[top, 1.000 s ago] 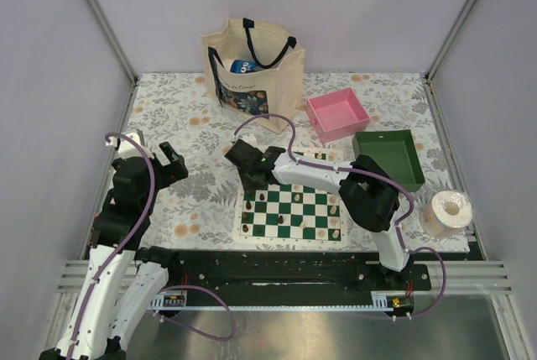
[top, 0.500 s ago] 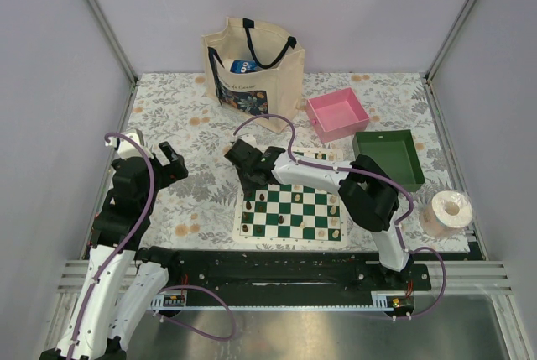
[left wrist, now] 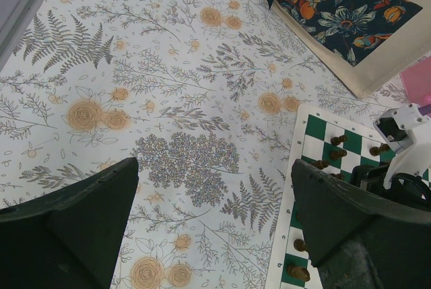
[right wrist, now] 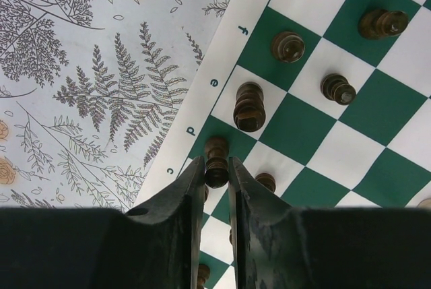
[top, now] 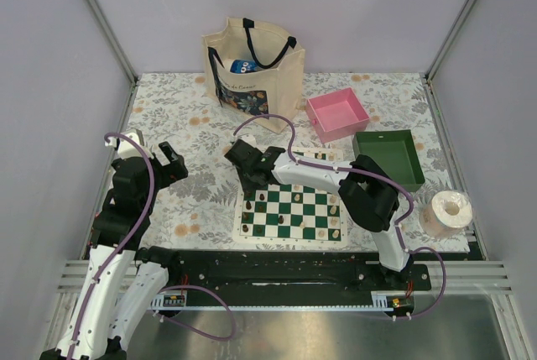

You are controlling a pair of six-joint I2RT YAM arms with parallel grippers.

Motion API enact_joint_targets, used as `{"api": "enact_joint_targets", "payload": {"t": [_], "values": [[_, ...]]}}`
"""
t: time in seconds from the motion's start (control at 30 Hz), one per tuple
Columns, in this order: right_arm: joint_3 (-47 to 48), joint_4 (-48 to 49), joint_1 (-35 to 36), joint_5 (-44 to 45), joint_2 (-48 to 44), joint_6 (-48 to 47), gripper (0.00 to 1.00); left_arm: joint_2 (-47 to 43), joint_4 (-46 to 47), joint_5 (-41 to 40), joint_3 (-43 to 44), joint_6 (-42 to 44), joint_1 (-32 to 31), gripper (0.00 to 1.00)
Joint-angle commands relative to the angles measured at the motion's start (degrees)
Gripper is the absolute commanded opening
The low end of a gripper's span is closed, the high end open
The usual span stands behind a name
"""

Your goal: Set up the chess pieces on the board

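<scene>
The green and white chessboard (top: 293, 213) lies near the table's front. Dark pieces stand along its left side and pale pieces (top: 336, 230) along its right. My right gripper (top: 250, 184) is over the middle of the board's left edge. In the right wrist view it (right wrist: 215, 171) is shut on a dark brown chess piece (right wrist: 215, 162) over the board's left edge squares (right wrist: 350, 110), with other dark pieces (right wrist: 248, 106) close by. My left gripper (top: 168, 163) is open and empty over the floral cloth left of the board; the left wrist view shows it (left wrist: 215, 225) wide apart.
A cream tote bag (top: 250, 70) stands at the back. A pink tray (top: 337, 114) and a green tray (top: 389, 157) lie to the right of it. A paper roll (top: 446, 211) stands at the right edge. The floral cloth (left wrist: 168, 100) covers the table.
</scene>
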Motion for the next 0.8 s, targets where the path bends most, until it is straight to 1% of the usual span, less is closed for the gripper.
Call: {"api": "enact_joint_targets", "payload": {"t": [0.0, 0.1, 0.2, 0.57, 0.77], "values": [[1.8, 0.7, 0.4, -0.5, -1.0, -0.7, 0.25, 0.1, 2.9, 0.9, -0.2, -0.1, 0.3, 0.99], [1.6, 0.5, 0.4, -0.5, -1.7, -0.8, 0.22, 0.2, 2.8, 0.9, -0.2, -0.1, 0.3, 0.99], [1.3, 0.6, 0.4, 0.1, -2.7, -0.8, 0.21, 0.2, 2.8, 0.9, -0.2, -0.1, 0.3, 0.99], [-0.1, 0.8, 0.4, 2.6, -4.8, -0.5, 0.21, 0.2, 3.0, 1.1, -0.2, -0.1, 0.5, 0.99], [0.1, 0.4, 0.4, 2.9, -4.2, -0.3, 0.21, 0.3, 3.0, 1.2, -0.2, -0.1, 0.6, 0.99]]}}
